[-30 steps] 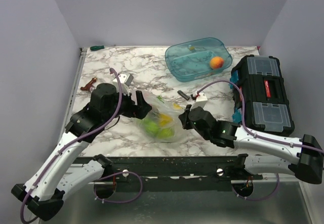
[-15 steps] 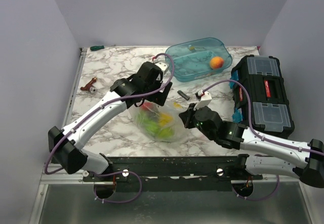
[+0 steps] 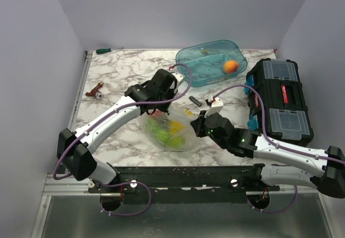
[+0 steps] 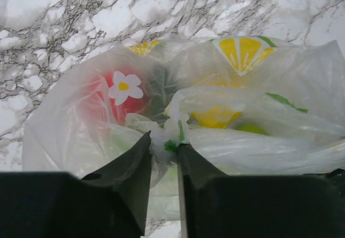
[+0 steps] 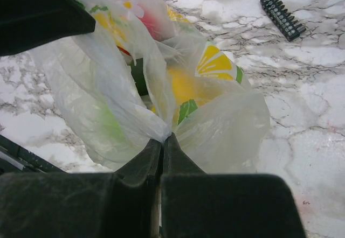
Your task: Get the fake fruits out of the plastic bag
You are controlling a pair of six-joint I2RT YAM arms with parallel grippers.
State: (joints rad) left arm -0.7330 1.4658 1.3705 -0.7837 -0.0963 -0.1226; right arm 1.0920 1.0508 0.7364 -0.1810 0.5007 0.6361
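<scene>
The plastic bag (image 3: 171,135), see-through with lemon-slice prints, lies on the marble table between both arms. The fake fruits are inside it: green (image 3: 159,133) and yellow (image 3: 176,126) ones show from above. My left gripper (image 3: 165,105) reaches in from the bag's far side. In the left wrist view the left gripper (image 4: 164,144) is shut on a bunched fold of the bag (image 4: 269,146), with a red fruit (image 4: 116,102) and a yellow fruit (image 4: 215,117) behind the film. My right gripper (image 5: 161,139) is shut on the bag's near-right edge (image 5: 226,125), in front of a yellow fruit (image 5: 180,84).
A teal see-through tub (image 3: 194,70) holding an orange ball (image 3: 230,66) stands at the back. A black toolbox (image 3: 280,100) sits at the right. A black bit strip (image 3: 195,100) lies behind the bag. A red-handled tool (image 3: 95,91) lies at the left edge.
My left arm swung from the bag's left side round to its far side. Its jaws, open before, have closed on a fold of the bag. The right gripper kept its hold.
</scene>
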